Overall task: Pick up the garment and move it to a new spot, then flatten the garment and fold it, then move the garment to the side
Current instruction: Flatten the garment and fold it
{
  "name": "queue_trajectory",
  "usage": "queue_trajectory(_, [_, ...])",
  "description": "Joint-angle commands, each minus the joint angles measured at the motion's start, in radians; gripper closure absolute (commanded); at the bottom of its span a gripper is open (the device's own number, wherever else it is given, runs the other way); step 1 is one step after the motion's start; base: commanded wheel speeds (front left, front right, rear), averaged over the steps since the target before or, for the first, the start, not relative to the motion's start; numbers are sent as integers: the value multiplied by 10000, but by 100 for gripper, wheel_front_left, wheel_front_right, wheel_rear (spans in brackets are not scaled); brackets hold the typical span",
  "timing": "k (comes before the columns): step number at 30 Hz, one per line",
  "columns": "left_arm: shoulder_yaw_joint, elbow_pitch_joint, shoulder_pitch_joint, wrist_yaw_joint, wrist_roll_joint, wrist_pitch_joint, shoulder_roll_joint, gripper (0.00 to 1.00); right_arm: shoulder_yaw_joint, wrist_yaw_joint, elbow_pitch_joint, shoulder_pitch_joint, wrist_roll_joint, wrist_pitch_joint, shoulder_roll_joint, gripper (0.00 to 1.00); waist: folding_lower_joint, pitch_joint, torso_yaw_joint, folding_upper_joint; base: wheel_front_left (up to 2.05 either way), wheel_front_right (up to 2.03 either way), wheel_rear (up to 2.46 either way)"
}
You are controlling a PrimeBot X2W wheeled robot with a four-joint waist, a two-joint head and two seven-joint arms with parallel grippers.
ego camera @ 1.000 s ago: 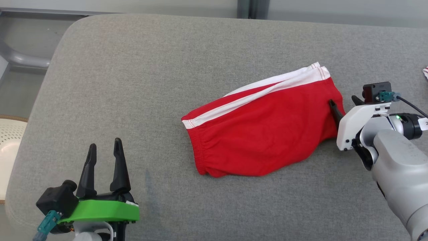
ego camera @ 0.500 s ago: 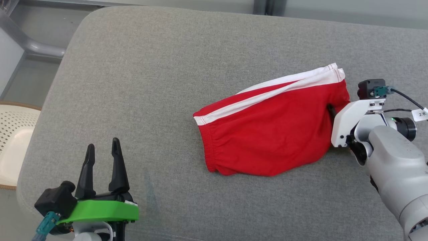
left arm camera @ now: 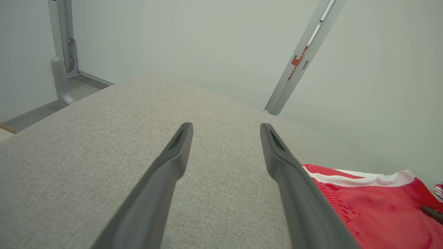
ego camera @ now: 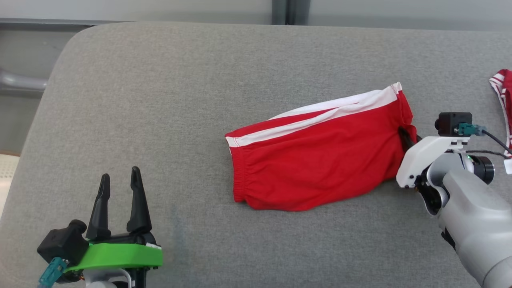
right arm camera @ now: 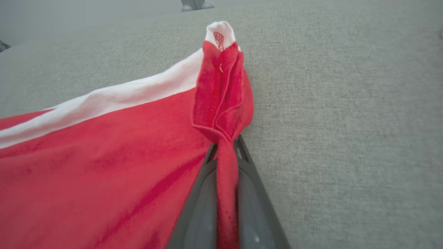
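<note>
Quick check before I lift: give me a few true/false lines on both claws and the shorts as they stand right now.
1. The right claw is shut on an edge of the red shorts. True.
2. The left claw is pinching the shorts too. False: it is open with nothing in it, apart from the shorts, over the grey cushion.
3. The shorts hang clear in the air. False: most of the fabric lies on the cushion.
4. A white stripe runs along the far side of the shorts. True.
5. Another piece of red-and-white cloth lies at the right edge of the head view. True.
</note>
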Motion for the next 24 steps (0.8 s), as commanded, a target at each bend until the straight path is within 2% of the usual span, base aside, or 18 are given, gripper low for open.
queue_trajectory(1, [108, -49, 166, -44, 83, 1, 10, 0, -17, -19, -178, 345, 161, -217, -107, 100, 0, -209, -597, 0, 0, 0, 0])
queue_trajectory(8, [349, 62, 84, -149, 396, 1, 153, 0, -199, -19, -964, 1245, 547, -958, -278, 100, 0, -309, -1604, 0, 0, 0, 0])
queue_trajectory(14, [383, 293, 52, -213, 579, 1, 130, 0, -572, -19, -1354, 1882, 589, -1203, -95, 100, 0, -426, -2124, 0, 0, 0, 0])
queue_trajectory(24, [296, 532, 104, -340, 726, 1, 83, 0, -876, -18, -1576, 1902, 309, -1271, 258, 100, 0, -686, -2186, 0, 0, 0, 0])
